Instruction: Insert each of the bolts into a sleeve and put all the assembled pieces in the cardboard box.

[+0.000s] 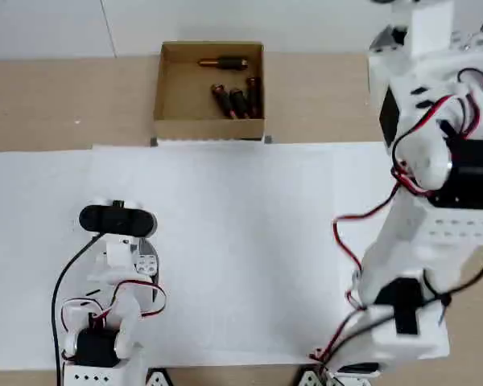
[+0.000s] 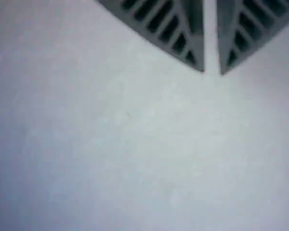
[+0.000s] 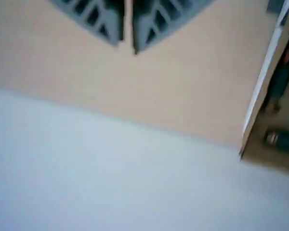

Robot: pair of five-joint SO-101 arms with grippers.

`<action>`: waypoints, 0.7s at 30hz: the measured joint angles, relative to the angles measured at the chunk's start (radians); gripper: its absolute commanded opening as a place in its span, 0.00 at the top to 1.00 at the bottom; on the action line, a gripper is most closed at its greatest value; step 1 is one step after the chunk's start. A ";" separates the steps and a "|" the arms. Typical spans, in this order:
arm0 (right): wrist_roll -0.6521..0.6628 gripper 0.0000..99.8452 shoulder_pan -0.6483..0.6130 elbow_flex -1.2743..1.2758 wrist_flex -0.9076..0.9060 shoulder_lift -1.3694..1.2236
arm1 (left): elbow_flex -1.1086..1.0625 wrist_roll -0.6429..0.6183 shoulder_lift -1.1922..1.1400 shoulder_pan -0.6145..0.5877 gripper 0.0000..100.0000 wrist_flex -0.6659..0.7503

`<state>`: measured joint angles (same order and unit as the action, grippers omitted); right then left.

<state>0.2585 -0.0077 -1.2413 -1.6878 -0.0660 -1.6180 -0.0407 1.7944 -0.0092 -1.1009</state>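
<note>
Left wrist view, and the left gripper (image 2: 212, 70) is clenched: its two grey ribbed jaws sit tip to tip with only a sliver between them and nothing held. It hangs over the plain white sheet (image 2: 135, 154).

Over to the right wrist view, where it is the same story. The right gripper (image 3: 127, 45) is closed to a thin slit and empty, and it is poised above the bare tan table (image 3: 183, 86) near the sheet's edge. Off to the side stands the cardboard box (image 3: 260, 91), with dark pieces (image 3: 281, 139) lying inside it, blurred.

From the high view, the left arm (image 1: 113, 297) sits folded low over the near corner of the sheet. The right arm (image 1: 419, 217) rears up tall on the other side, its head out past the sheet's far edge.

The box rests on the table, touching the sheet's far edge. In it lie four assembled pieces (image 1: 237, 100): three are bunched together toward one side, and a lone one (image 1: 223, 62) lies crosswise by the far wall.
</note>
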 measured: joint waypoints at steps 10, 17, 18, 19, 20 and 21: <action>0.000 1.00 0.012 0.611 0.000 0.354 | 0.000 0.000 0.000 0.000 0.99 0.000; -0.049 1.00 0.058 1.039 0.083 0.549 | 0.000 0.000 0.000 0.000 0.99 0.000; -0.055 1.00 0.058 1.106 0.103 0.582 | 0.000 0.000 0.000 0.000 0.99 0.000; -0.055 1.00 0.058 1.172 0.126 0.617 | 0.000 0.000 0.000 0.000 0.99 0.000; -0.055 1.00 0.057 1.243 0.149 0.652 | 0.000 0.000 0.000 0.000 0.99 0.000; -0.055 1.00 0.055 1.312 0.186 0.692 | 0.000 0.000 0.000 0.000 0.99 0.000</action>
<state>0.2033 0.0476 0.0706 -1.5021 0.6260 -1.6180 -0.0407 1.7944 -0.0092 -1.1009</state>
